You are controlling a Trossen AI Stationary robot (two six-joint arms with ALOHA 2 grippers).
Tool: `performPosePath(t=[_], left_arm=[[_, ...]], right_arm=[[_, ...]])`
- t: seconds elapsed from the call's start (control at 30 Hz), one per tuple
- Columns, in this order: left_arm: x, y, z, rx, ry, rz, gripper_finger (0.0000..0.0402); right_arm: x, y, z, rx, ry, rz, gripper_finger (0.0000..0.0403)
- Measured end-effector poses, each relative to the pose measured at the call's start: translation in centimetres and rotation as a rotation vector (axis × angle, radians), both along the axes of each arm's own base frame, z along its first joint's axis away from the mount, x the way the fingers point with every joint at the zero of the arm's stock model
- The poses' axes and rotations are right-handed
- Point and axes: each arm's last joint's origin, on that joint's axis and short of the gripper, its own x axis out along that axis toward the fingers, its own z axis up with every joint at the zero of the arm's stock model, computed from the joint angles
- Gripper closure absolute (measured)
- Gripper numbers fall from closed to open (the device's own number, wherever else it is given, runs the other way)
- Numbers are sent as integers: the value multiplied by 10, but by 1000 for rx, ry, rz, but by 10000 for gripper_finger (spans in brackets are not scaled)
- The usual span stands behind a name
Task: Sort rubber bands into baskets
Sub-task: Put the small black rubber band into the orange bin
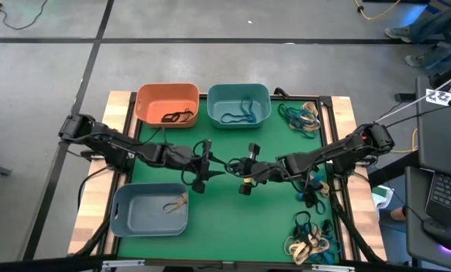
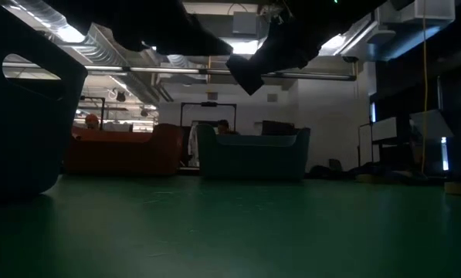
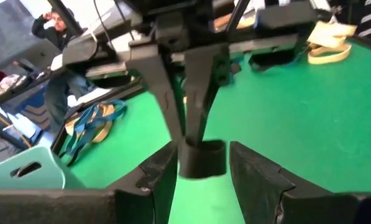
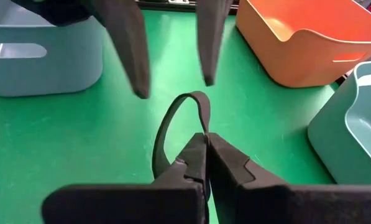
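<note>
— What surrounds the table?

— A grey concrete floor crossed by dark lines, with a yellow cable near its far edge and a laptop on a dark stand to the right.

— And overhead?

— Silver ducts and a bright ceiling light, seen from table height. A white wall stands behind, and a person waits beyond the table.

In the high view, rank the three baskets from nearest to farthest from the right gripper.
Measured from the right gripper, shut on a black rubber band at mid-table:
1. Teal basket, at the far edge, just ahead of it.
2. Orange basket, far edge, toward the left arm's side.
3. Grey-blue basket, near-left corner; close to the orange one, slightly farther.
</note>
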Motion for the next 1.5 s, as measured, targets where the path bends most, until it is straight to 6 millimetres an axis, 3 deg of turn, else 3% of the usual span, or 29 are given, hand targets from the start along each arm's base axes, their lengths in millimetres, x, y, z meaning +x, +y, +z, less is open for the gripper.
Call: performPosePath(t=[0.4, 0.67, 1.03, 1.5], left_arm=[[0, 13, -5, 3, 56, 45, 259], [10, 14, -26, 27, 94, 45, 259], [15, 1, -16, 24, 31, 2, 259], [13, -1, -11, -50, 27, 21, 259]], right_arm=[[-2, 0, -2, -7, 28, 0, 391], [-2, 0, -2, -9, 33, 0, 391], [-3, -1, -4, -9, 48, -2, 391], [-3, -1, -4, -13, 56, -2, 391]])
